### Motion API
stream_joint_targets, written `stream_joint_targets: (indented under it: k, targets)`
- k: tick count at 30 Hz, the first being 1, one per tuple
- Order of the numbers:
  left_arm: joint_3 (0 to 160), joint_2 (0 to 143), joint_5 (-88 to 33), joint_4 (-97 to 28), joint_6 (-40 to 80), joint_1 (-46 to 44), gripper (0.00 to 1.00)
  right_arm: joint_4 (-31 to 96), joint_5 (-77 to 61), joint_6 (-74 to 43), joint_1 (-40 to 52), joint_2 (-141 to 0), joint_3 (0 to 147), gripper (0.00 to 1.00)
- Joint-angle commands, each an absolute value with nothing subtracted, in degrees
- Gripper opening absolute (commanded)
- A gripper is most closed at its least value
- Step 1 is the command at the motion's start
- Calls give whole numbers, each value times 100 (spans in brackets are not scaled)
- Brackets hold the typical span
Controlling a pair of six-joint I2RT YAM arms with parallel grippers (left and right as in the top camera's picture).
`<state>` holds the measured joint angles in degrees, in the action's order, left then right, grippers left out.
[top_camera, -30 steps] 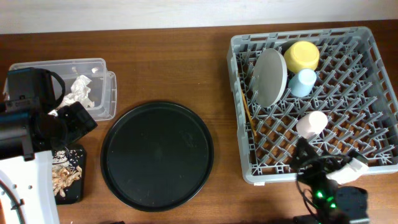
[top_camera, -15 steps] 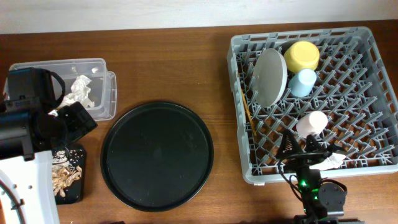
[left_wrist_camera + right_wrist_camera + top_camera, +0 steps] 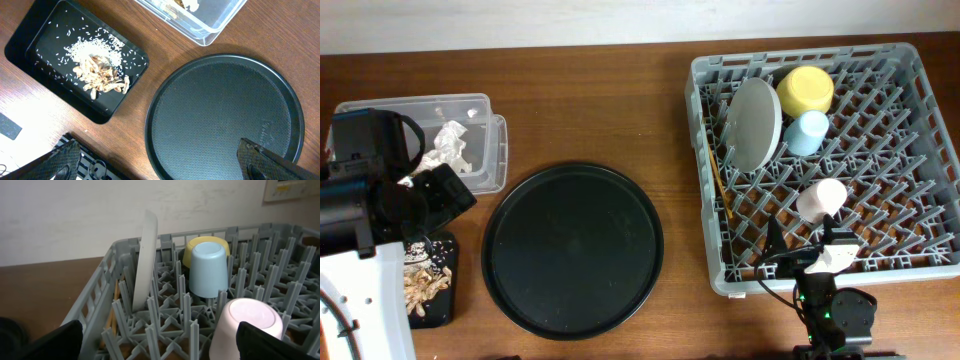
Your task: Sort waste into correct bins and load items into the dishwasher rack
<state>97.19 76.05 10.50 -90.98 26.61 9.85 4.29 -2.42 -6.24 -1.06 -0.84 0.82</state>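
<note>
Your biggest piece, the dishwasher rack (image 3: 920, 150), fills the 3 o'clock side of the table in the overhead view. The large round black tray (image 3: 573, 250) lies flat and bare near the middle, toward 6 o'clock. The clear tub (image 3: 498, 150) sits at 10 o'clock, its long axis running 9 to 3, and the small black tray (image 3: 55, 85) is at 8 o'clock, partly under your left arm. Your left gripper (image 3: 160, 165) hangs at the 9 o'clock side of the round tray with its fingers spread wide and nothing between them. Your right gripper (image 3: 160, 345) is at the rack's 6 o'clock rim, also spread wide and empty, facing into the pegs. Inside the rack, the grey plate (image 3: 756, 124) stands on edge between pegs, its long axis running about 12 to 6. At its 2 o'clock is the yellow bowl (image 3: 805, 88), and just below that the light-blue cup (image 3: 807, 132) stands base up. The pink cup (image 3: 821, 199) lies tilted toward 5 o'clock of the plate, its long axis about 8 to 2. The chopsticks (image 3: 717, 180) lie along the rack's 9 o'clock wall, pointing roughly 11 to 5. The crumpled napkin (image 3: 448, 148) is in the tub. The brown scraps (image 3: 102, 80) and rice grains (image 3: 90, 50) are in the small black tray.
</note>
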Motion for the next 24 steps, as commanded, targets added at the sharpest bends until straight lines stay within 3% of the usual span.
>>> stream_joint_targets:
  k: [1, 24]
  targets:
    - [9776, 7535, 1031, -9098, 2714, 1020, 99, 451, -123, -423, -148, -19, 32, 98]
    - [9776, 7535, 1031, -9098, 2714, 1020, 99, 454, 84, -427, -148, -19, 32, 98]
